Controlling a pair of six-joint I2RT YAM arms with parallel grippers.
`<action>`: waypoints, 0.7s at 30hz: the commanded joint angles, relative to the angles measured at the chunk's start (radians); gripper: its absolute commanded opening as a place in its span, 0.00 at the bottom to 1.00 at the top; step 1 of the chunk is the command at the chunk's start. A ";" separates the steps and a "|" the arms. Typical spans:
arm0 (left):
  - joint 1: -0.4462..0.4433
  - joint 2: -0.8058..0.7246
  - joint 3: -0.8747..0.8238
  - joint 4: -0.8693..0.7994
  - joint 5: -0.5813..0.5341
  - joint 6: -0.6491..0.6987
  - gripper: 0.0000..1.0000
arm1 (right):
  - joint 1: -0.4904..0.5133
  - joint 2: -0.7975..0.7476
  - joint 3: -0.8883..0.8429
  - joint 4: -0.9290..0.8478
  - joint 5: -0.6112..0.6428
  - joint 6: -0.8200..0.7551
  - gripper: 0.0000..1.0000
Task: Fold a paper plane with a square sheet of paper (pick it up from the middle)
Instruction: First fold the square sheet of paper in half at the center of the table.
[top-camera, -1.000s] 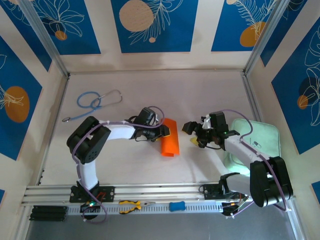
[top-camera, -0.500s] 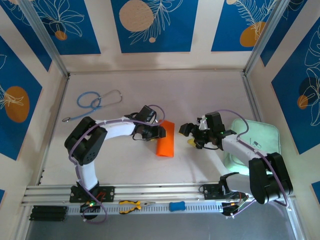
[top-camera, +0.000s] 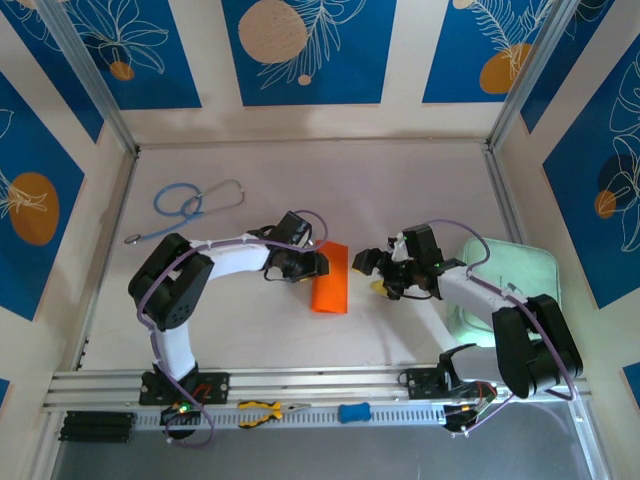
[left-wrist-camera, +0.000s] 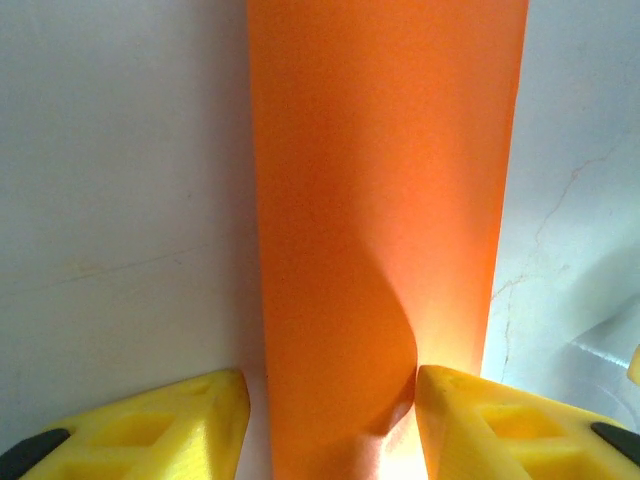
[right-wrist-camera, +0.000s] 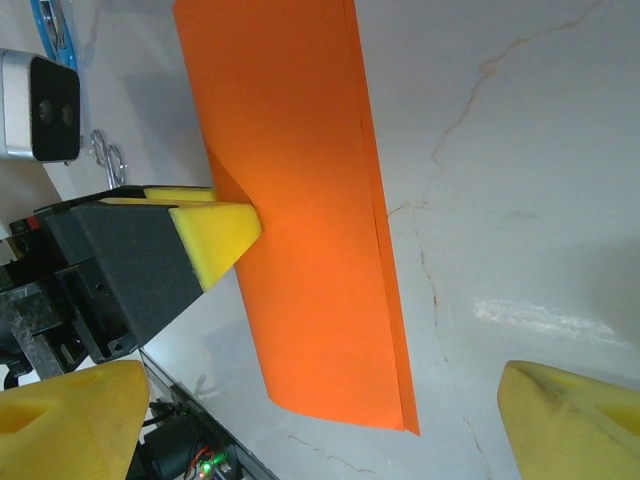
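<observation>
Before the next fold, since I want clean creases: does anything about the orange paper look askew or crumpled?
Yes. The folded orange paper bulges up beside one fingertip of the left claw, shadowed along the curve, so it isn't lying flat there. In the right wrist view its layers look slightly offset along one long edge.

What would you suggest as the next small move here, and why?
Probably ease the right gripper in to the open edge of the paper. It hangs open just off that side, where the two layers show slightly offset. The left gripper has a finger against the opposite edge, which should brace the folded strip against a nudge.
</observation>
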 joint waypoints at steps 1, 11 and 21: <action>0.010 0.003 -0.010 -0.031 -0.058 -0.009 0.50 | 0.008 0.008 0.028 0.002 0.000 0.012 0.91; 0.009 0.062 0.044 -0.145 -0.090 0.059 0.50 | 0.009 0.008 0.027 -0.006 0.011 0.012 0.92; -0.003 0.099 0.098 -0.253 -0.181 0.025 0.53 | 0.010 0.006 0.028 -0.014 0.019 0.014 0.92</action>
